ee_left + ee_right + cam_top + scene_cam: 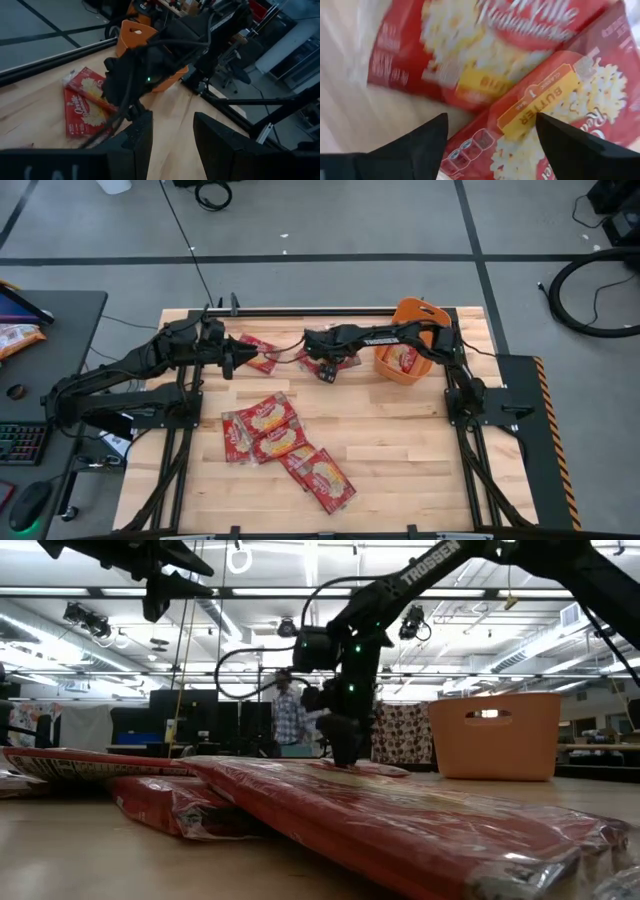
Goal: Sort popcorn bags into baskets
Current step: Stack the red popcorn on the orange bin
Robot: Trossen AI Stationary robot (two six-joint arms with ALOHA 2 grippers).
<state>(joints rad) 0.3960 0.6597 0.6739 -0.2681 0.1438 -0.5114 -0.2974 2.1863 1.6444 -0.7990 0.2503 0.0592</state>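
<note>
Two overlapping red popcorn bags (342, 358) lie on the table left of the orange basket (420, 313); in the right wrist view one bag (555, 100) lies partly over the other (470, 40). My right gripper (490, 145) is open and points down just over them, also shown in the low view (345, 752). Another bag (260, 353) lies at the far left. My left gripper (230, 360) is open and empty beside it, raised well above the table (165, 580). The basket holds a bag (405, 358). My right gripper comes at the overlapping bags from above, its open fingers standing on either side of the lower bag's yellow label (540, 107). In the low view the fingertips reach down to the bag's top (350, 766); I cannot tell whether they touch it.
Several more red bags lie in a loose overlapping pile (280, 442) at the table's near middle, filling the low view's foreground (400, 825). The right arm stretches across the far side of the table. Bare wood lies at the near right (420, 450). A person (290, 715) stands in the room behind.
</note>
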